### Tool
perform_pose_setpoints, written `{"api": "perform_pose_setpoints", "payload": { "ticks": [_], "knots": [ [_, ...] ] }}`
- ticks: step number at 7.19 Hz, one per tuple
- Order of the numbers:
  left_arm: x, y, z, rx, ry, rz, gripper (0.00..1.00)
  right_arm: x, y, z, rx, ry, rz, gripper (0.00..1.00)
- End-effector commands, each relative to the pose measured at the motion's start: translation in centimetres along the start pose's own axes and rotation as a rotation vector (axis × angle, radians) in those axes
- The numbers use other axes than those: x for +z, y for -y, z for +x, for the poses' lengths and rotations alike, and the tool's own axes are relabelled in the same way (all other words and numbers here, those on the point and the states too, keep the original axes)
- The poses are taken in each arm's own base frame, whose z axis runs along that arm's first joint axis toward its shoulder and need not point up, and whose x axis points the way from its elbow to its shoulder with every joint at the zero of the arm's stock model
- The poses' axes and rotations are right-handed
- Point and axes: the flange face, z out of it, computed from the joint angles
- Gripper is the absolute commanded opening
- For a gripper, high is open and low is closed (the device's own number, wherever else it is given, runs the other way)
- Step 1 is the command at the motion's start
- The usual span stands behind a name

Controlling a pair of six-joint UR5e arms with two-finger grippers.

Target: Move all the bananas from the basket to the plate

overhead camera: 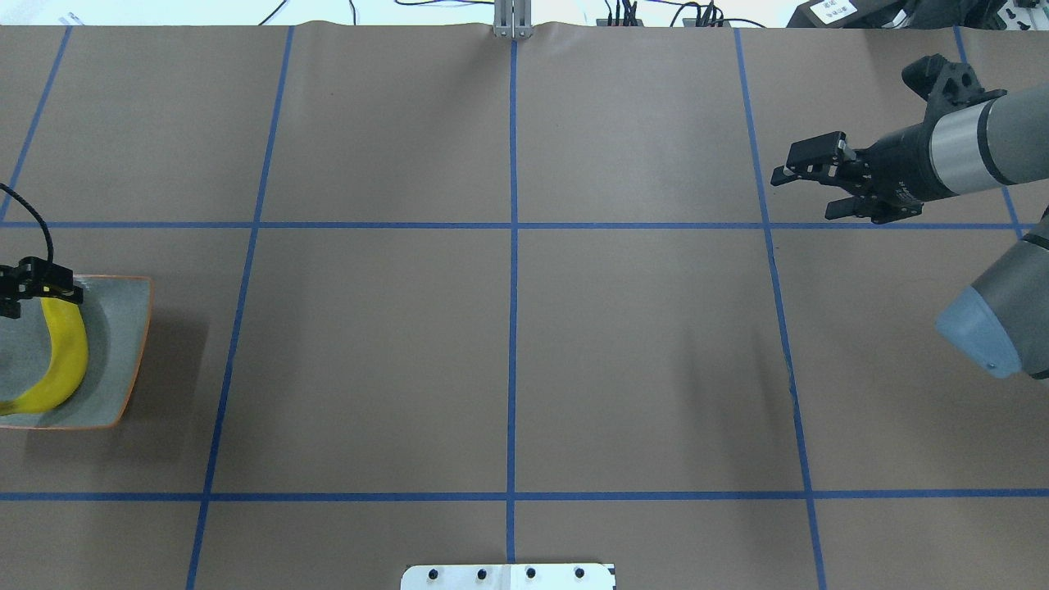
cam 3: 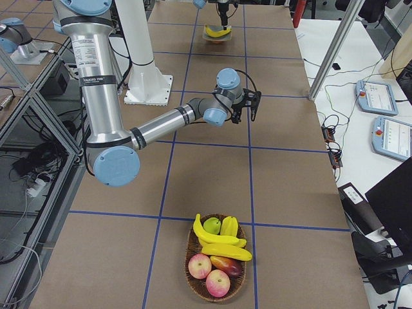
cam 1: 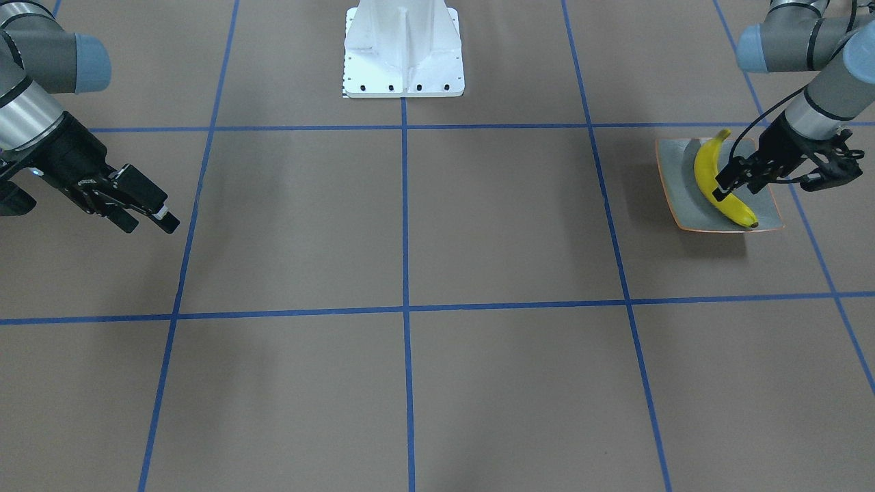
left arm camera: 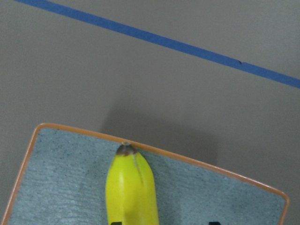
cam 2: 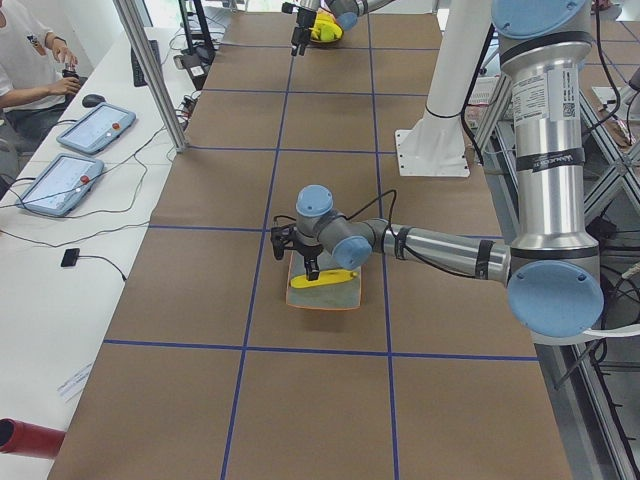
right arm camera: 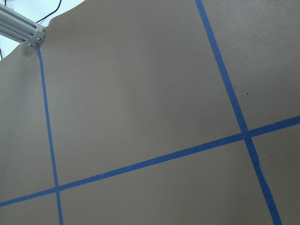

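Fruit fills the basket (cam 3: 196, 288) at the near end of the right-side view, with two bananas (cam 3: 225, 251) lying across the top, so most of the job is left. Farther along, the right gripper (overhead camera: 807, 194) hangs over bare table, jaws apart and holding nothing. At the far end one banana (cam 1: 707, 167) lies along the plate (cam 1: 683, 201). The left gripper (cam 1: 728, 183) is down over it, and the wrist view shows the jaws set wider than it, probably not clamped, though only the finger ends show at the frame's bottom edge. Only the side views take in the basket. The overhead and front cameras miss it, and the overhead crops the plate at its edge.
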Motion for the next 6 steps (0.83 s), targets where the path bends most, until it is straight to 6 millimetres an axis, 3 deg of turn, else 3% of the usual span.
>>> {"api": "perform_pose_setpoints", "payload": {
  "ticks": [1, 3, 5, 6],
  "knots": [
    [-3.0, 0.7, -2.4, 0.099, -0.033, 0.013, 0.99, -1.5, 1.3, 5.9, -0.097, -0.07, 0.024, 1.0],
    [-4.7, 1.9, -3.8, 0.157, -0.057, 0.028, 0.99, -5.3, 3.3, 14.3, -0.193, -0.164, 0.057, 1.0],
    [-4.7, 2.8, -3.8, 0.169, -0.057, 0.038, 0.99, -9.1, 4.6, 25.1, -0.207, -0.277, 0.063, 1.0],
    [-4.8, 2.9, -3.5, 0.171, -0.061, 0.04, 0.99, -10.8, 3.8, 29.6, -0.17, -0.302, 0.05, 1.0]
  ]
}}
